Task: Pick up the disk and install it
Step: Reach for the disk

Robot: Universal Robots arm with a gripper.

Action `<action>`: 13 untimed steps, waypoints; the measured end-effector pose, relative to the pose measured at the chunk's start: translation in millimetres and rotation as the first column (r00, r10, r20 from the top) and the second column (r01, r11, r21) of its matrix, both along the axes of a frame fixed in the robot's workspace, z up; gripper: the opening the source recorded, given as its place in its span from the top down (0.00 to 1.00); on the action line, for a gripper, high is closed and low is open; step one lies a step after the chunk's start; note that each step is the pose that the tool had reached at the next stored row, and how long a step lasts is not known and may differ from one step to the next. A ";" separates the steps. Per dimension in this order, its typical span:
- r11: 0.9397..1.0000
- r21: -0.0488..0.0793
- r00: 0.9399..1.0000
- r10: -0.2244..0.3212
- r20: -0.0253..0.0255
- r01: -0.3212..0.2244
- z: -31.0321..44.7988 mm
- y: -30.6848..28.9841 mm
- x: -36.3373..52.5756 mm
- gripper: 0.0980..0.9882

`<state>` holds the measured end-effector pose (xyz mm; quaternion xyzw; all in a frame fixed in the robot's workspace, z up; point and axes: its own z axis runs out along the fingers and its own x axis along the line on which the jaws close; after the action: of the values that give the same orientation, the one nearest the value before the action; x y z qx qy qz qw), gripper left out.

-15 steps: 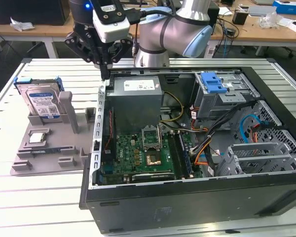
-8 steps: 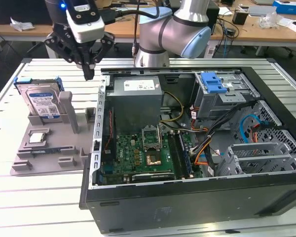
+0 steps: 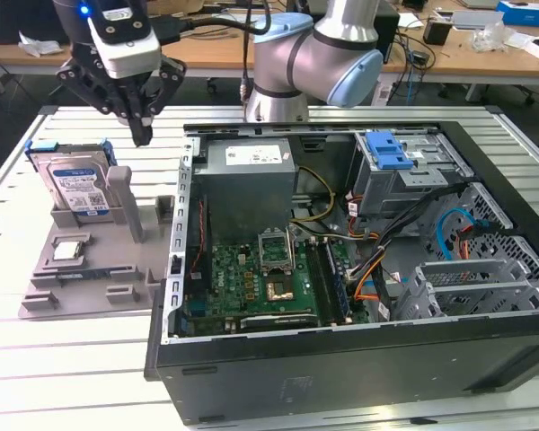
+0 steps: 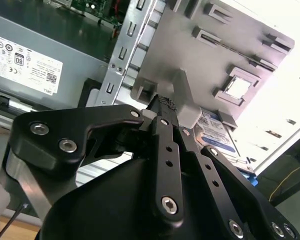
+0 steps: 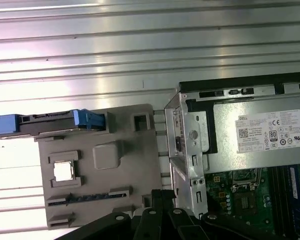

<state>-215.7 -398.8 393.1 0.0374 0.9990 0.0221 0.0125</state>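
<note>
Scene: We see one arm over a slatted table, with an open computer case at the exterior view's right and a grey tray at its left.
Gripper: The gripper hangs above the tray's far right corner, just beside the case wall. Its tips are drawn together and carry nothing.
Wrist check: In the second wrist view the fingers meet at one bare tip.
Disk: The disk stands in a slot at the tray's far left, leaning back, label toward the near side, untouched.
Bearing: From the gripper, the disk lies lower and toward the exterior view's left, apart from the tips. A grey post rises just beside the disk's right edge, roughly under the gripper.
Axis: We judge that the disk's long axis runs up the lean, with blue rails down both sides. Its top edge runs left to right.
Destination: The drive cage sits at the case's far right, well apart from the disk.
Stage: We judge the pick not yet begun.
</note>
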 end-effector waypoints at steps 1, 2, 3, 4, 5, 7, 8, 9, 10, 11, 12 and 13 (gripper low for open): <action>1.000 0.000 1.000 0.000 0.000 0.000 0.0 0.0 -1.9 0.99; 1.000 0.000 1.000 0.000 0.000 0.000 0.1 0.0 -5.4 0.99; 1.000 0.000 1.000 0.000 0.000 0.000 0.0 0.0 -9.3 0.99; 1.000 0.000 1.000 0.000 0.000 0.000 0.0 0.0 -12.8 0.99; 1.000 0.000 1.000 0.000 0.000 0.000 0.0 0.0 -14.8 0.99; 1.000 0.000 1.000 0.000 0.000 0.000 0.0 0.0 -19.6 0.99; 1.000 0.000 1.000 0.000 0.000 0.000 0.0 0.0 -21.9 0.99; 1.000 0.000 1.000 0.000 0.000 0.000 -0.1 0.0 -25.6 0.99; 1.000 0.000 1.000 0.000 0.000 0.000 -0.1 0.0 -27.5 0.99; 1.000 0.000 1.000 0.000 0.000 0.000 0.0 0.0 -30.8 0.99; 1.000 0.000 1.000 0.000 0.000 0.000 -0.1 0.0 -34.2 0.99; 1.000 0.000 1.000 0.000 0.000 0.000 0.0 0.0 -36.9 0.99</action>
<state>-252.6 -398.8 393.0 0.0374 0.9990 0.0221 0.0125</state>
